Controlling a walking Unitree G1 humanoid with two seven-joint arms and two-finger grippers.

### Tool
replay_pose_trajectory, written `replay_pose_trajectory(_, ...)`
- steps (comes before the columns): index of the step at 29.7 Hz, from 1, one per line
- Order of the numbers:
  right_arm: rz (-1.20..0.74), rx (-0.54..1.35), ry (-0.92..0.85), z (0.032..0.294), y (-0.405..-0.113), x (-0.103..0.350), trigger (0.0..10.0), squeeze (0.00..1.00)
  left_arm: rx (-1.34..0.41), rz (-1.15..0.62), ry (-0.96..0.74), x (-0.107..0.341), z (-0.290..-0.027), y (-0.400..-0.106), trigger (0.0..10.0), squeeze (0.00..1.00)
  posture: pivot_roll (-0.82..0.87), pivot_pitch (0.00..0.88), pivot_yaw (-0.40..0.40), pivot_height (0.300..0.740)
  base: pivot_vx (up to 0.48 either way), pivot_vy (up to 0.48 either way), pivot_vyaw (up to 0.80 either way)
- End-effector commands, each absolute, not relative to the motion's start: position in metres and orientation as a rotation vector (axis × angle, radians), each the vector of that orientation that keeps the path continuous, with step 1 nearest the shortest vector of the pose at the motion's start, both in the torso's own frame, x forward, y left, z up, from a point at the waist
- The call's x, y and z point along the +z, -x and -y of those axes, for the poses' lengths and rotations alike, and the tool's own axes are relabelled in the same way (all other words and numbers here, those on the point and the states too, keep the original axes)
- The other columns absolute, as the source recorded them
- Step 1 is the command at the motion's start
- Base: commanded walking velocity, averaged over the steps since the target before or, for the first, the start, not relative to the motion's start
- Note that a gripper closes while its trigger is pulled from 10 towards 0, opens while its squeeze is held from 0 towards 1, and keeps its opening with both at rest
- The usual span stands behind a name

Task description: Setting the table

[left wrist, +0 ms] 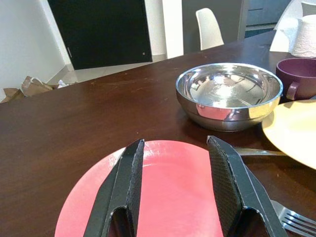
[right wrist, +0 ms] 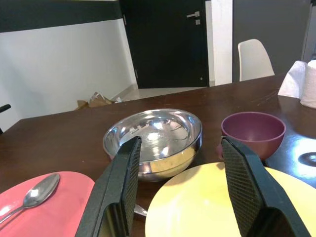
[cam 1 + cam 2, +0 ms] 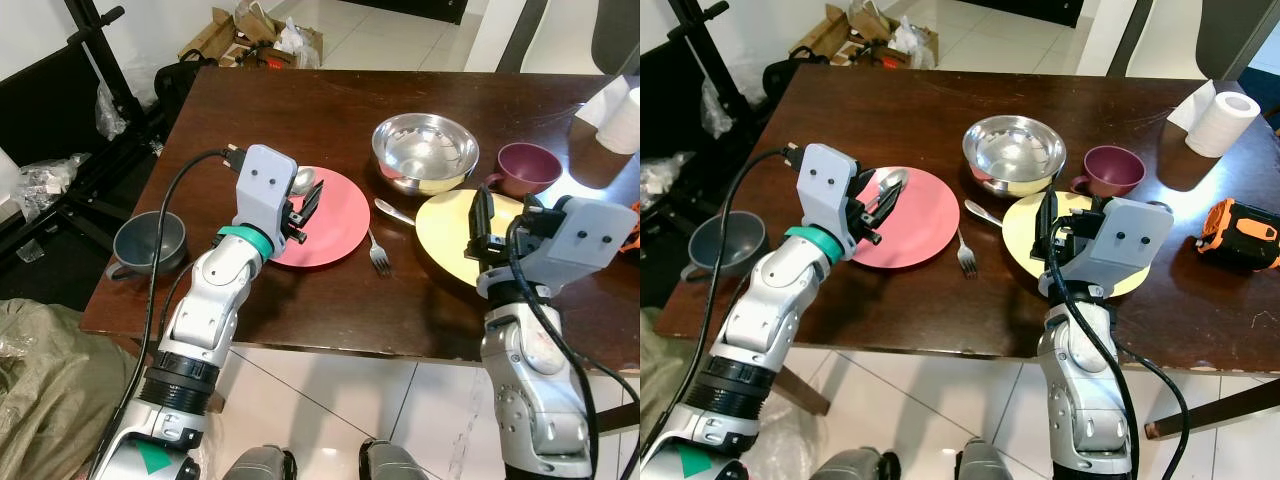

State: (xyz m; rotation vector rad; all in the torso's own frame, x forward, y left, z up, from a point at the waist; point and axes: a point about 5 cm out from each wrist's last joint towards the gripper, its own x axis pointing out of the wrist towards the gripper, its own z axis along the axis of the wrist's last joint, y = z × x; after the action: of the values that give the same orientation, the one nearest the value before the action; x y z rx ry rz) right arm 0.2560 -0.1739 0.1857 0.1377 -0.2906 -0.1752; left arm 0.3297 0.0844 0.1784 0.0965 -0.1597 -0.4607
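Both grippers are held low over the near table edge, fingers apart and empty — the left gripper [image 3: 305, 208] above the pink plate [image 3: 340, 225], the right gripper [image 3: 1052, 235] above the yellow plate [image 3: 1025, 225]. For tidy setting, the fork [image 3: 379, 254] between the plates should be pinched at mid-handle — slowly.

Two plates sit on the dark table [image 3: 940, 300], one red [image 3: 920, 225] and one yellow [image 3: 1025, 235]. Alongside are two cups, grey [image 3: 150, 243] and maroon [image 3: 1112, 170], and one steel bowl [image 3: 1013, 153]. One fork [image 3: 965, 255], two spoons [image 3: 888, 188] [image 3: 982, 211], one paper roll [image 3: 1222, 123] and one orange tool [image 3: 1243, 232] complete the count.
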Motion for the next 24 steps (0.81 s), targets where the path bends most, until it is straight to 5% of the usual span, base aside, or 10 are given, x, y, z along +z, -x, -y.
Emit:
replay_pose_trajectory(1, 0.277, -0.176, -0.133, 0.1731, -0.2552, 0.1843, 10.0, 0.00, -0.453, 0.147, -0.095, 0.1753, -0.0859, -0.3282, 10.0, 0.00, 0.00, 0.000, 0.072, 0.740, 0.000, 0.000, 0.00)
replay_pose_trajectory(24, 0.273, -0.180, -0.136, 0.1728, -0.2550, 0.1836, 10.0, 0.00, -0.463, 0.145, -0.110, 0.1747, -0.0848, -0.3274, 10.0, 0.00, 0.01, 0.000, 0.075, 0.740, -0.275, 0.000, 0.00)
